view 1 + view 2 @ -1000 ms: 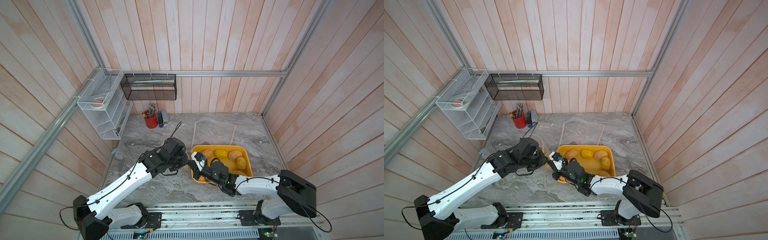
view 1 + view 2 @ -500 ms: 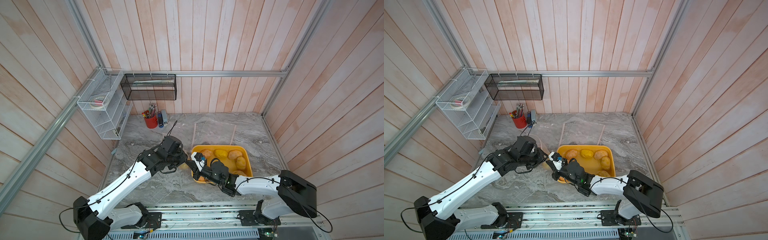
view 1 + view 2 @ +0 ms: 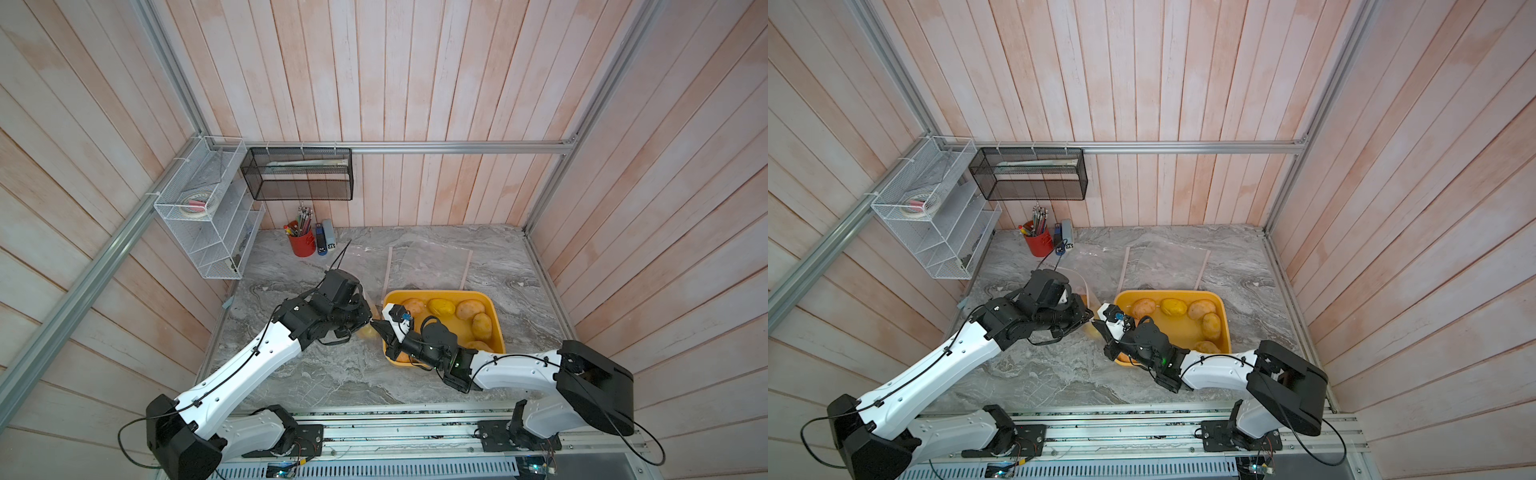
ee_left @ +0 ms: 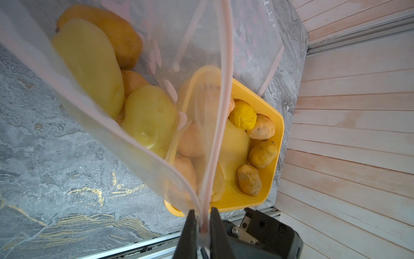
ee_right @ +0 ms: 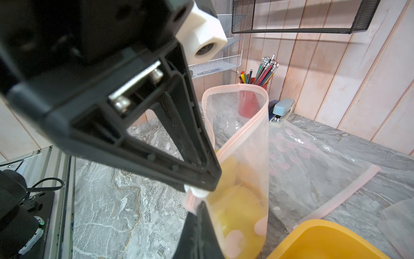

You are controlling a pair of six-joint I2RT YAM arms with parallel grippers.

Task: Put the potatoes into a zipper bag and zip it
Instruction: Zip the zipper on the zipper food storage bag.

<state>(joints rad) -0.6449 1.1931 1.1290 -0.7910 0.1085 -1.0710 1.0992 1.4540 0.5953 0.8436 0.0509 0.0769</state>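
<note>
A clear zipper bag point(image 4: 197, 44) with a pink zip strip stands open-mouthed between the arms, left of the yellow tray point(image 4: 274, 161). Several yellow and tan potatoes point(image 4: 150, 116) lie inside the bag, and several more potatoes point(image 4: 262, 153) sit in the tray. My left gripper point(image 4: 201, 224) is shut on the end of the zip strip. My right gripper point(image 5: 197, 215) is shut on the bag's edge just below, nearly touching the left gripper point(image 5: 199, 183). In both top views the grippers meet just left of the tray's left edge; there the bag point(image 3: 1088, 297) is mostly hidden.
A second clear bag point(image 3: 428, 257) lies flat behind the tray. A red pencil cup point(image 3: 302, 245) and a stapler point(image 3: 328, 232) stand at the back left, under a white wire shelf point(image 3: 208, 224) and a black mesh basket point(image 3: 299, 174) on the walls.
The left wrist has shifted slightly toward the back left while staying at the bag's corner. The right arm has not moved.
</note>
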